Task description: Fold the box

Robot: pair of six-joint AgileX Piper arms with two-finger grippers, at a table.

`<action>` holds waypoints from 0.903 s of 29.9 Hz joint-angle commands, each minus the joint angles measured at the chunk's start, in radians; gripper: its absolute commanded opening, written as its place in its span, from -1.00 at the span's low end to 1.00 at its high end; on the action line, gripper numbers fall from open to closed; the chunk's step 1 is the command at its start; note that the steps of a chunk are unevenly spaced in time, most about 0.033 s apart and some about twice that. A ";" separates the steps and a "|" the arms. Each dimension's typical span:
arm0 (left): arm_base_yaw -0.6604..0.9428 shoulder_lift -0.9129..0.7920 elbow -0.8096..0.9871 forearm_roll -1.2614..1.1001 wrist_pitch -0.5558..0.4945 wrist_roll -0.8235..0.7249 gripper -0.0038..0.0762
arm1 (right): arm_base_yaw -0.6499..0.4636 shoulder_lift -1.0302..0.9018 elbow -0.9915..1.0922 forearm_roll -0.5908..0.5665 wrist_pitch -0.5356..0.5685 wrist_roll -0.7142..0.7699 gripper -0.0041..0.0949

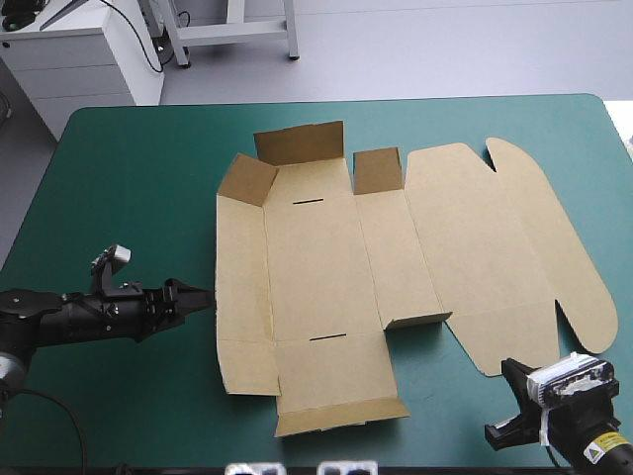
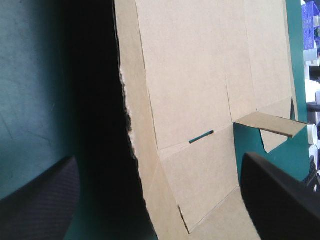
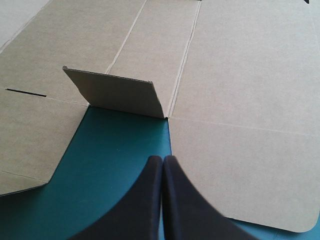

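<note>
**Desk:** How far along are you on the fold?

**Caption:** You are only beginning, by the look of it. Nearest you, your right gripper (image 3: 162, 160) is hovering over the teal-green cover (image 1: 129, 168). Its black fingers are pressed together into one point, gripping nothing, just short of the near edge of the box (image 1: 326, 267). Just ahead of it, a small flap (image 3: 120, 95) is standing part-way up.

**Desk:** And your other arm?

**Caption:** Your left gripper (image 1: 203, 296) is reaching in low from the table's left side. Its fingers are spread just short of the box's left wall strip (image 2: 142, 135). Neither finger is touching the board.

**Desk:** Where is the box lying?

**Caption:** The brown sheet is lying spread across the middle of the table, mostly flat. The base is sitting toward the left and the round-eared lid (image 1: 475, 247) toward the right. Two slots (image 1: 326, 338) are showing in the base. Farthest off, three far flaps (image 1: 297, 143) are tilting up along the far edge.

**Desk:** What is the next move asking of you?

**Caption:** In my judgement you are setting up to raise the left wall. That is calling for you to pinch the strip and swing it upright along its crease. The right gripper would be pressing the base down so the light sheet is not sliding or lifting whole.
</note>
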 commanded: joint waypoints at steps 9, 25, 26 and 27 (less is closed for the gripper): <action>-0.193 0.006 -0.018 -0.023 -0.175 -0.134 0.69 | 0.004 0.013 -0.026 0.014 -0.062 -0.009 -0.96; -0.369 0.235 -0.020 -0.214 -0.309 -0.050 0.60 | 0.004 0.013 -0.026 0.014 -0.062 -0.013 -0.96; -0.374 0.240 -0.020 -0.214 -0.312 -0.050 0.55 | 0.004 0.013 -0.026 0.014 -0.062 -0.013 -0.96; -0.374 0.246 -0.020 -0.216 -0.314 -0.050 0.49 | 0.004 0.013 -0.026 0.014 -0.062 -0.013 -0.96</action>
